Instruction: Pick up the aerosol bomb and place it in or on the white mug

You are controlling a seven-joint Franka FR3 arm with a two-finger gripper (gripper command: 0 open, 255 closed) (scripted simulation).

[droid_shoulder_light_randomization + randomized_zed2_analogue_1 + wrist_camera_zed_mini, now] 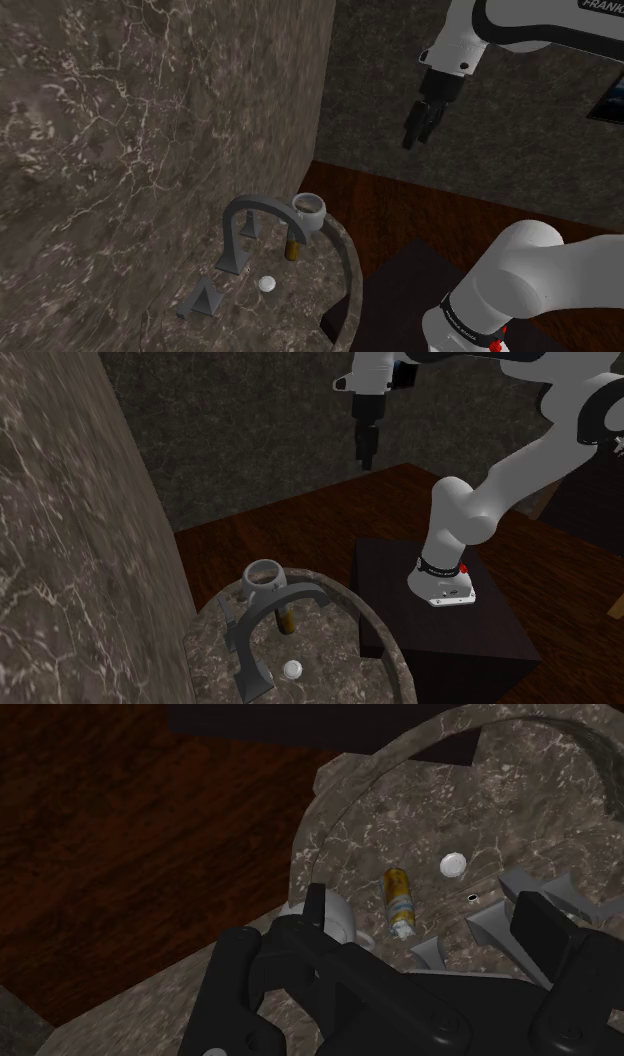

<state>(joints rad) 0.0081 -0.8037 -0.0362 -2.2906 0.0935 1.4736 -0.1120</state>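
The aerosol can (399, 902) is a small yellow-orange cylinder with a pale band. It rests in the marble basin, under the faucet spout (293, 247) (285, 619). The white mug (311, 209) (263, 578) stands on the basin's rim beside the faucet. In the wrist view the mug (338, 914) is partly hidden behind a finger. My gripper (412, 135) (365, 454) hangs high in the air, well above and off to the side of the sink. In the wrist view the gripper (390, 969) is open with nothing between its fingers.
A grey arched faucet (250, 222) with two triangular handles spans the basin (350, 275). A white drain plug (267, 284) sits in the bowl. A marble wall (120, 140) rises close behind the sink. My dark stand (450, 627) sits on a brown wooden floor (300, 522).
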